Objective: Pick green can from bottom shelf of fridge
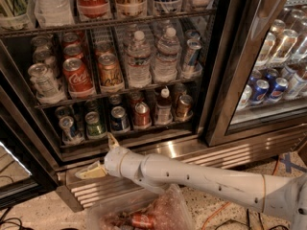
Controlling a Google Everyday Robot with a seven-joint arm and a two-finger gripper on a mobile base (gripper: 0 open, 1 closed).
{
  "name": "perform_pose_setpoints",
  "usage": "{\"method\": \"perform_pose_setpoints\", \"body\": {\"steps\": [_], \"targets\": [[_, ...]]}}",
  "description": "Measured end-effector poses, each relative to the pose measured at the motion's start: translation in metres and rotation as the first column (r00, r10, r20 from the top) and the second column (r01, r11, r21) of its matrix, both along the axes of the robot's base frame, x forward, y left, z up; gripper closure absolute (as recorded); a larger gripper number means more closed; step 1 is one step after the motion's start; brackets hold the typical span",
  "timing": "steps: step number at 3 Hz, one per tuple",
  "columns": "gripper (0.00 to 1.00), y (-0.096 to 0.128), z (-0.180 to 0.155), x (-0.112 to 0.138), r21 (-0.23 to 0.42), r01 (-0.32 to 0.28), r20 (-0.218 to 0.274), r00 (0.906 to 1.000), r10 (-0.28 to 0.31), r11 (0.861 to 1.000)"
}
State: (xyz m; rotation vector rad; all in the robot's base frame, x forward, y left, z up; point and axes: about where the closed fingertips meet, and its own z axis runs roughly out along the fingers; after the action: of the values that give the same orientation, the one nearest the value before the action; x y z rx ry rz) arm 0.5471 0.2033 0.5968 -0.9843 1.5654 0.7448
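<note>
The green can (95, 124) stands upright in the bottom shelf's (144, 137) front row, second from the left. It is between a blue-and-silver can (70, 128) and a blue can (119, 119). A red can (141, 115), a small bottle (164, 106) and a brown can (183, 106) follow to the right. My gripper (100, 156) is open and empty in front of the fridge's (216, 80) ribbed base, just below the shelf and slightly right of the green can. One finger points up, the other left.
The rack above holds Coca-Cola cans (76, 76) and water bottles (139, 61). The right glass door (268, 80) is shut over blue cans. An open door's edge (19, 171) is at the left. A plastic bag (139, 214) and an orange cable (218, 210) lie on the floor.
</note>
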Motion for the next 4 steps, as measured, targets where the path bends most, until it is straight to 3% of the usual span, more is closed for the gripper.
{"method": "perform_pose_setpoints", "body": {"steps": [2, 4], "targets": [[0.0, 0.008, -0.004, 0.032, 0.037, 0.082, 0.053, 0.9951, -0.084, 0.996], [0.0, 0.012, -0.007, 0.056, 0.069, 0.158, 0.071, 0.9841, -0.163, 0.985]]}}
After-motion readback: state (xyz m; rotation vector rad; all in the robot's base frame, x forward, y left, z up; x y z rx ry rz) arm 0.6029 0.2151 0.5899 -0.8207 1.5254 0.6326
